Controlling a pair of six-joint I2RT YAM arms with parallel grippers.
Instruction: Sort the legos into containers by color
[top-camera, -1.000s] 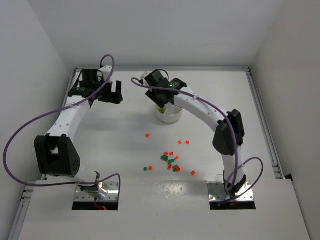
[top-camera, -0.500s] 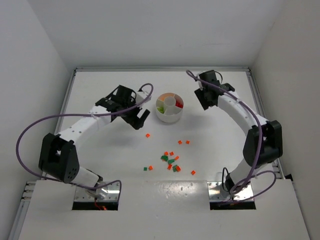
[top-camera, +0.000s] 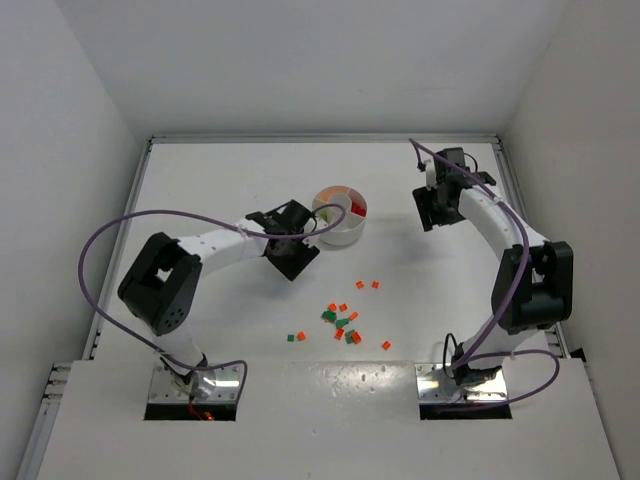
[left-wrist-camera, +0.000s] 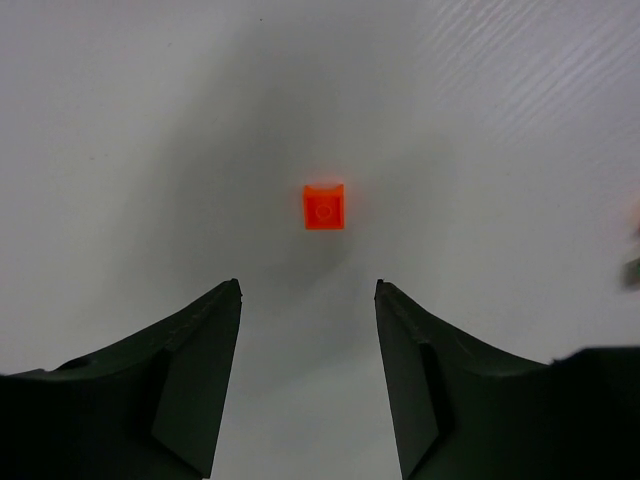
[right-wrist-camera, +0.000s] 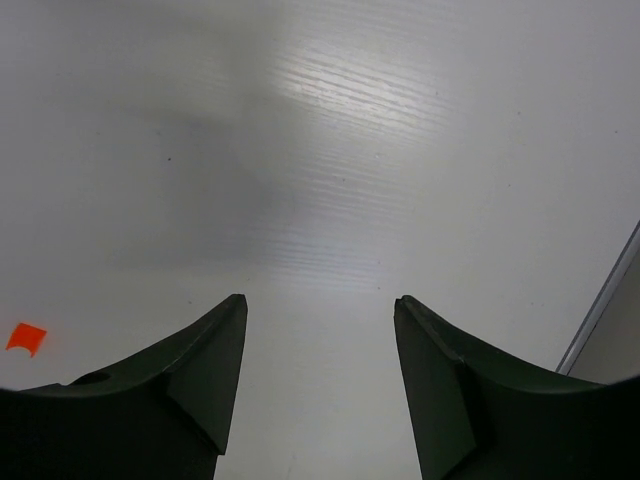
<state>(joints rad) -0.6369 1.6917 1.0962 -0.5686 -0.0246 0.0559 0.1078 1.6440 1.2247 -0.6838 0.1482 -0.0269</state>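
Observation:
A single orange lego (left-wrist-camera: 324, 207) lies flat on the table just ahead of my left gripper (left-wrist-camera: 308, 285), which is open with nothing between its fingers. From above, the left gripper (top-camera: 295, 262) hovers just left of and nearer than the round white dish (top-camera: 345, 236) and covers that brick. The dish's containers hold red (top-camera: 358, 207), orange and green bricks. More legos (top-camera: 341, 320) in orange and green lie scattered nearer the arm bases. My right gripper (top-camera: 430, 212) is right of the dish, open and empty (right-wrist-camera: 320, 300) over bare table.
Two orange bricks (top-camera: 367, 284) lie apart from the cluster, and one more (top-camera: 386, 345) sits nearer the bases. An orange brick (right-wrist-camera: 25, 337) shows at the left edge of the right wrist view. The table's raised rail (right-wrist-camera: 610, 290) runs close on the right.
The left arm swung from the back left to the orange brick beside the dish, and its fingers narrowed. The right arm left the dish and moved to the right.

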